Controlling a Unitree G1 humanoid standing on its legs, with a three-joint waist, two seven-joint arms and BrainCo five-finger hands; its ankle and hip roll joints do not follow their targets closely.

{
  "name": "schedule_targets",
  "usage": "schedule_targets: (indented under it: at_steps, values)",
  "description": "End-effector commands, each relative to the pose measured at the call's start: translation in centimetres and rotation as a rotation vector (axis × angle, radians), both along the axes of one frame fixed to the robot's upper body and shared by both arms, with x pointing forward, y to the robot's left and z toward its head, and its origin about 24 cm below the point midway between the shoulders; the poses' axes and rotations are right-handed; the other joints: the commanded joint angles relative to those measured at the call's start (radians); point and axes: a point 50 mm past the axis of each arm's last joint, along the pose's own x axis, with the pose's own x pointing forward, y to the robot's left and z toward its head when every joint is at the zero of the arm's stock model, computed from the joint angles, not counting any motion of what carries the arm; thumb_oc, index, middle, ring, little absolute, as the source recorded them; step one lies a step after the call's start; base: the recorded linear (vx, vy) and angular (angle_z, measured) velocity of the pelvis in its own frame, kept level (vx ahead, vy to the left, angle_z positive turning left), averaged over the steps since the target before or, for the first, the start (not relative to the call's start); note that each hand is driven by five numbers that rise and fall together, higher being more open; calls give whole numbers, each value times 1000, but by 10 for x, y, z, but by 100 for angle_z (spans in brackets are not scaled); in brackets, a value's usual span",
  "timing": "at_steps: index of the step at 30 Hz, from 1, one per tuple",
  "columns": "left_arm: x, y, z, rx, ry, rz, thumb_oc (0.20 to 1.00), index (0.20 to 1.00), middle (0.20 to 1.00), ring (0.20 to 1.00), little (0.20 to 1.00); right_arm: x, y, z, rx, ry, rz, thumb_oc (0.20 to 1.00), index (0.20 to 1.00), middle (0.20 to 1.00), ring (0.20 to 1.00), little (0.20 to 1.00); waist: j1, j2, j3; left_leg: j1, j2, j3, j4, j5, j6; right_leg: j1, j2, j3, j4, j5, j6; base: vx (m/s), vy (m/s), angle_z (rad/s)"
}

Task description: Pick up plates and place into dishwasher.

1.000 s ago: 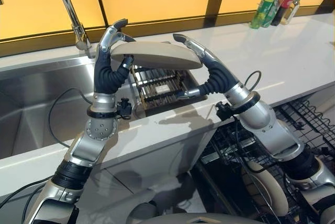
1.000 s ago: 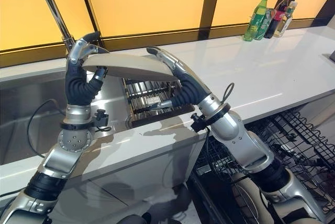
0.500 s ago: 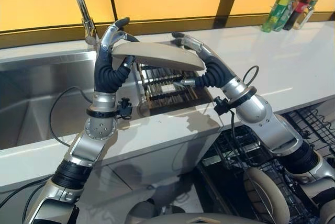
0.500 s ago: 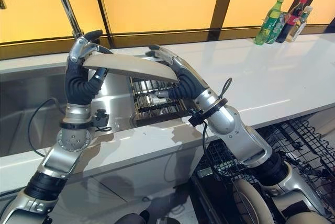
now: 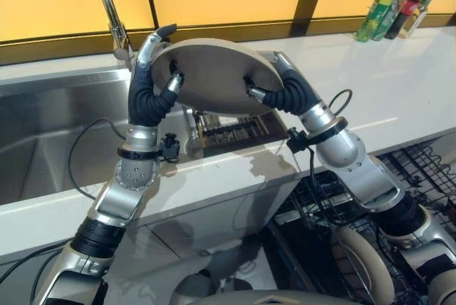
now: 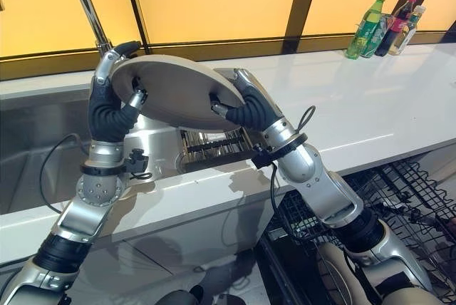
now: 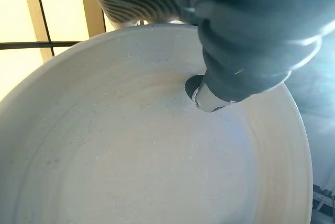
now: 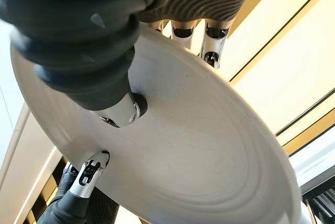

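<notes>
A white counter is seen running across the scene below a wall of amber panels, with a steel sink sunk into its left part and a tall chrome tap standing at the sink's back edge. Below the counter's front edge, at the right, a dishwasher rack of dark wire is pulled out, and the pale rim of a dish already in it is seen standing near its front. A slotted drain rack is set into the counter just beside the sink's right side. A round, pale grey plate is held in the air above that drain rack, tilted so that its inner face is turned toward the camera. The plate is gripped at opposite edges by both hands. On the sink side, the left hand is closed on the rim, with fingers curled over the top edge and the thumb pressed against the face below. On the other side, the right hand is clamped on the rim the same way, its thumb pressed on the inner face and its fingers wrapped behind. At the counter's far right corner, three bottles are grouped, one green, one dark and one clear.
</notes>
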Motion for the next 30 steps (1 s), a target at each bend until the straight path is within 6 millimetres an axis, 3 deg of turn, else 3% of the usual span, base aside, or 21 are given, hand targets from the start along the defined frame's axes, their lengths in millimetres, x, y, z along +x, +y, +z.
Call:
schedule_targets:
  at_steps: [1,6,7,8,16,24,30]
  values:
    - [-7,-8,22,-48,-115,-75,200,200,200,200,200,-10,-4,20,65,-114,20,200,200,200,200,200,-1,30,-81,63,20,32,-39,-48,21,-83,-22,25,114,29,24,0,0,0]
    - [-2,-6,18,-70,-63,-69,200,200,200,200,200,-9,-8,21,80,-117,3,200,200,200,200,200,-4,28,-81,62,21,34,-43,-39,20,-84,-21,23,112,34,23,0,0,0]
    - [-1,-5,17,-74,-52,-67,401,401,401,401,401,-9,-9,21,87,-118,-5,200,200,200,200,200,-4,29,-82,68,24,34,-44,-46,20,-79,-18,22,111,29,21,0,0,0]
    - [-1,-5,17,-73,-46,-68,1000,1000,1000,1000,1000,-8,-9,21,89,-119,-8,200,200,200,200,200,-4,30,-81,69,25,34,-45,-46,20,-78,-18,22,111,28,21,0,0,0]
    - [-5,26,28,-200,-141,111,1000,1000,1000,1000,1000,-4,-33,14,81,-133,-144,200,200,200,200,200,-20,29,-92,68,34,46,-51,-36,14,-81,-17,27,104,33,20,0,0,0]
    - [-18,65,26,-263,-188,318,1000,1000,1000,1000,1000,-9,-88,-7,66,-61,-337,200,200,200,200,200,-76,34,-96,82,46,88,-61,-36,12,-89,-8,60,101,36,19,4,23,-7]
    - [-24,82,21,-256,-175,387,1000,1000,1000,1000,1000,-13,-119,-16,16,-40,-480,200,200,200,200,200,-115,34,-94,96,46,115,-68,-44,17,-98,1,109,96,43,22,36,32,-30]
